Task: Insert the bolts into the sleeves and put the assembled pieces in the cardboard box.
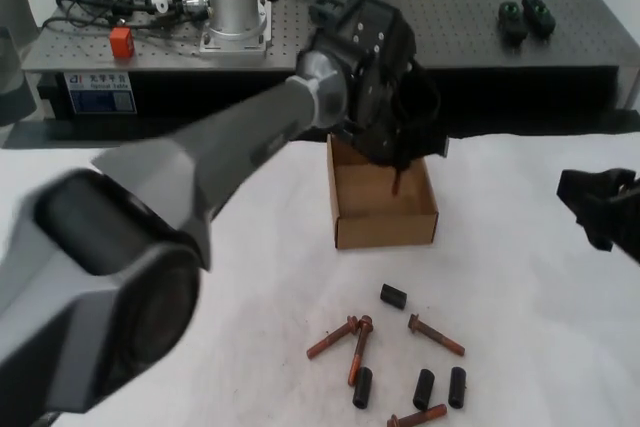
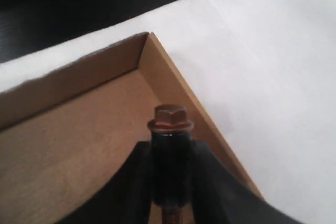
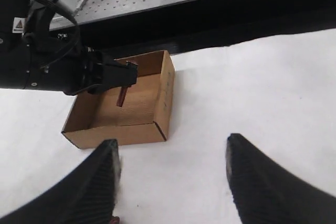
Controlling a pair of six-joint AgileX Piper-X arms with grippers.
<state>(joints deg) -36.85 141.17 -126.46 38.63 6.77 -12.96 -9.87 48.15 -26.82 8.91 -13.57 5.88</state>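
Left jaws are clamped on a black sleeve (image 2: 169, 166) with a bolt (image 2: 169, 118) through it, apparently hanging above the floor of the cardboard box (image 2: 105, 72). Right jaws stand wide apart, holding nothing, over the bench (image 3: 262, 77) near the box.

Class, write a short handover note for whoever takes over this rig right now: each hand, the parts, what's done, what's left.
Left hand: shut on an assembled piece, held over the cardboard box.
Right hand: open, above the white cloth beside the box.
On the cloth in front of the box: four loose bolts and four loose sleeves.
Done: one bolt seated in its sleeve.
Left: release that piece into the box, then assemble and box the other four pairs.
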